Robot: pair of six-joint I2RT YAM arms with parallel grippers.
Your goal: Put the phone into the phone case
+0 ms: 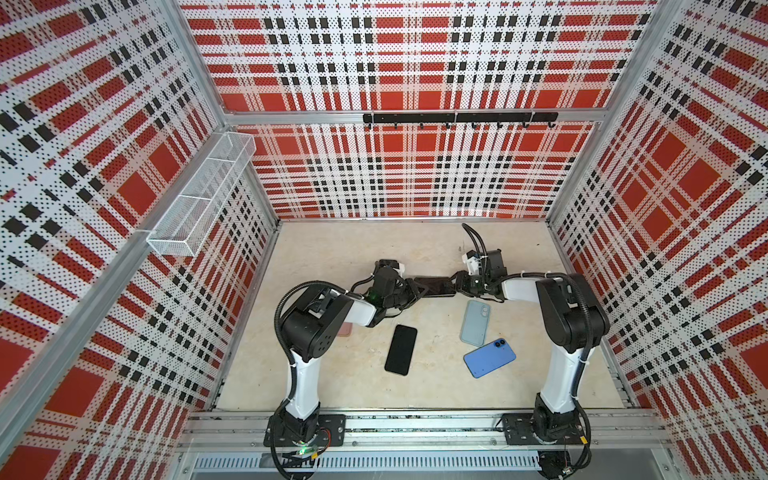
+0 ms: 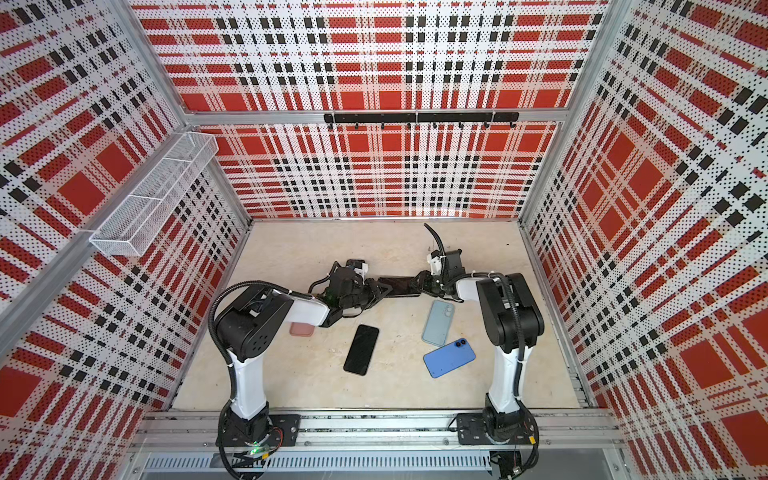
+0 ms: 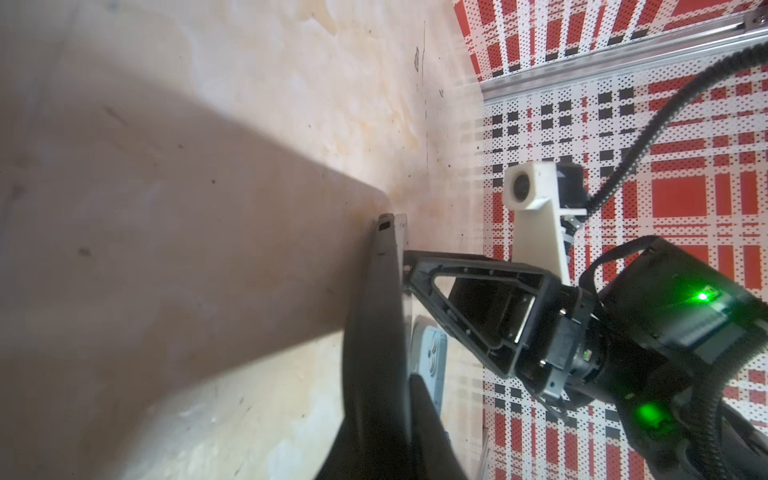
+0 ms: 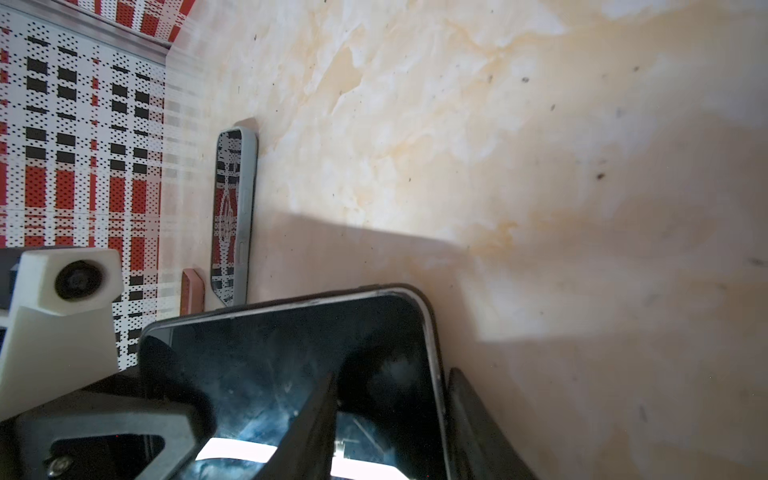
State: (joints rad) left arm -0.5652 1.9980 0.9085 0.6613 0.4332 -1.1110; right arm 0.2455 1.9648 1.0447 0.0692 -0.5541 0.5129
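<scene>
Right wrist view shows the phone [image 4: 270,365] raised over the worktop [image 4: 498,124], the right end effector [image 4: 392,374] part open at one end and, in both top views, the left end effector [image 1: 413,291] pinching the other; treat it as rigid, light and slippery-faced, so you should grip near its rims.

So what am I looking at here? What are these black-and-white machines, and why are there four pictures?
Those are two robot arms bolted to a rail, each ending in a two-fingered gripper. Two pictures look down from one overhead camera pair. The other two come from small cameras on the arms' wrists. The left gripper clamps one end of a dark phone, holding it above the table, and the right gripper is part open at the other end. Lying on the table are a black phone, a blue phone, what looks like a pale blue case, and a pink thing half hidden under the left arm.
</scene>
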